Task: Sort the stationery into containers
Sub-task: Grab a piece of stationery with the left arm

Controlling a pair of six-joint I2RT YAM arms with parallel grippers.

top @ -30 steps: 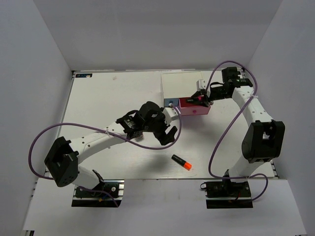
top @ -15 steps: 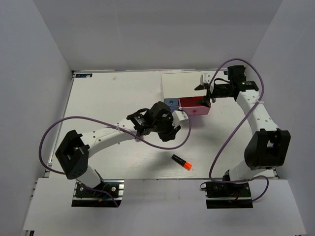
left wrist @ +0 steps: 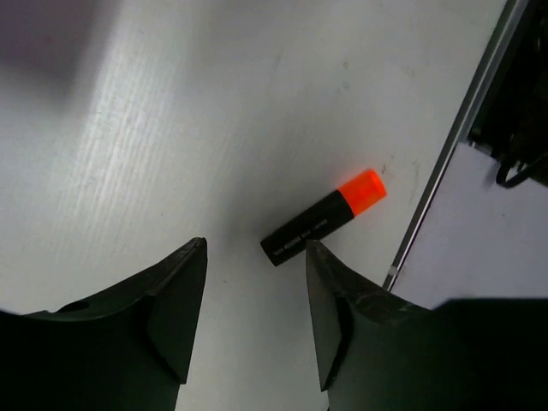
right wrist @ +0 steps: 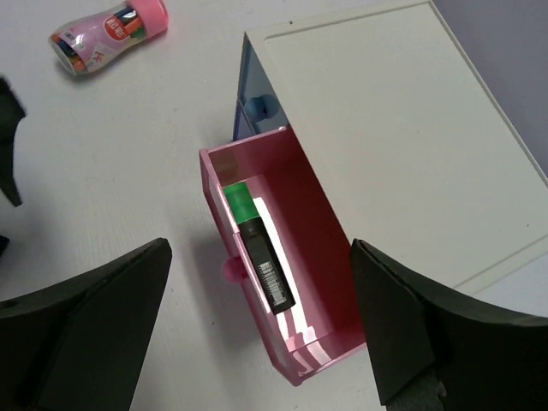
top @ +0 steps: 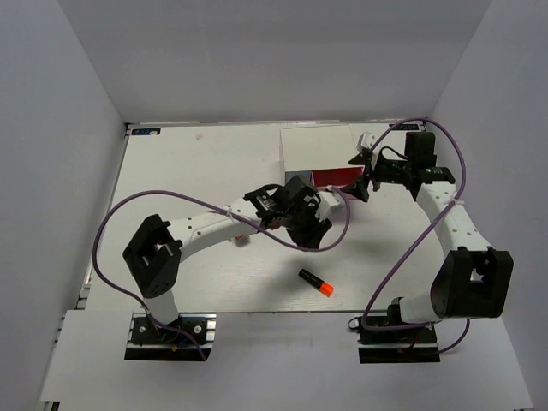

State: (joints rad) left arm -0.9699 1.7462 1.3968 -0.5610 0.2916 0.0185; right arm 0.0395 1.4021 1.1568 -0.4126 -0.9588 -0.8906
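We see our left gripper [left wrist: 255, 312] half-spread and empty, with the orange highlighter [left wrist: 324, 218] on the table just beyond its tips at one o'clock. Our right gripper [right wrist: 257, 334] gapes wide, empty, above the green highlighter [right wrist: 259, 250] in the pink drawer [right wrist: 327, 257].

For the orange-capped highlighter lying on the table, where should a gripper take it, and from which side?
Grip the orange-capped highlighter across its black barrel near mid-length, coming straight down. It lies flat and alone on the table, long sides free, so the jaws should straddle its narrow width, turned square to its diagonal lie.
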